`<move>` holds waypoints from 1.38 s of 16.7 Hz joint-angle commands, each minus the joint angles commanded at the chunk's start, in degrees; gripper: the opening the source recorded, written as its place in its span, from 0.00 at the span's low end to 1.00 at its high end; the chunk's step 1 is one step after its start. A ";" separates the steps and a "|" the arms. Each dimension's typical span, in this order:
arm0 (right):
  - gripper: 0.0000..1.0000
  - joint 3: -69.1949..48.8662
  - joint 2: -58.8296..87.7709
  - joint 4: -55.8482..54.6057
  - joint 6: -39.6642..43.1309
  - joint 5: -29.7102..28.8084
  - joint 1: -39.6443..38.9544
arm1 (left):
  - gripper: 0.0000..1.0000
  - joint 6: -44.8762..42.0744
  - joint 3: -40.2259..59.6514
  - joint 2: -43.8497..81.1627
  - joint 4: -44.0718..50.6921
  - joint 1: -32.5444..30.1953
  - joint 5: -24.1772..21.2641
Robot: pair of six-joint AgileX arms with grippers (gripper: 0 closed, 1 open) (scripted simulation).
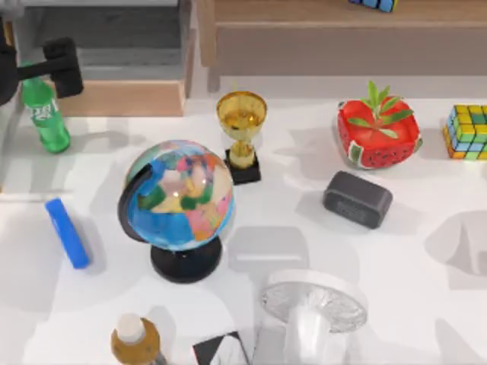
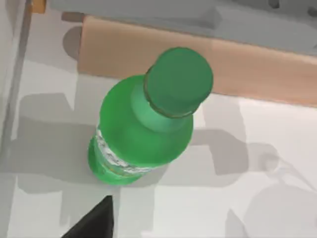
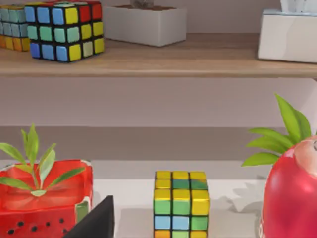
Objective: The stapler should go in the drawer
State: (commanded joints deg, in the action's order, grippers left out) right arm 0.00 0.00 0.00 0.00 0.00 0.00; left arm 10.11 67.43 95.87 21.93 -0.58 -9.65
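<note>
Blue stapler [image 1: 67, 233] flat beside globe [image 1: 178, 199]; green bottle [image 1: 45, 114] before drawer [image 1: 125, 97]; jaws' state untellable.

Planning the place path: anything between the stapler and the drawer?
Yes. The green bottle stands upright on the table between the stapler and the drawer, just in front of the drawer's tan front near its left end. The left end effector is above it, by the drawer.

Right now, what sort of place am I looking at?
Probably a rendered desk or study: a white table crowded with a globe, a stapler and a trophy, with a wooden shelf behind.
</note>
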 joint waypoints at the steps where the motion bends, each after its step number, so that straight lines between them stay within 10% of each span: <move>1: 1.00 0.00 0.00 0.00 0.00 0.00 0.00 | 1.00 4.40 0.95 0.83 5.21 -1.83 1.41; 10: 1.00 0.00 0.00 0.00 0.00 0.00 0.00 | 1.00 29.44 4.00 7.64 34.76 -9.16 9.99; 23: 1.00 0.00 0.00 0.00 0.00 0.00 0.00 | 1.00 29.60 -1.38 12.19 25.60 -8.96 10.16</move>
State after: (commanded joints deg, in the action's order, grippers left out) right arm 0.00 0.00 0.00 0.00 0.00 0.00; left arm 39.71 66.05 108.06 47.53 -9.54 0.51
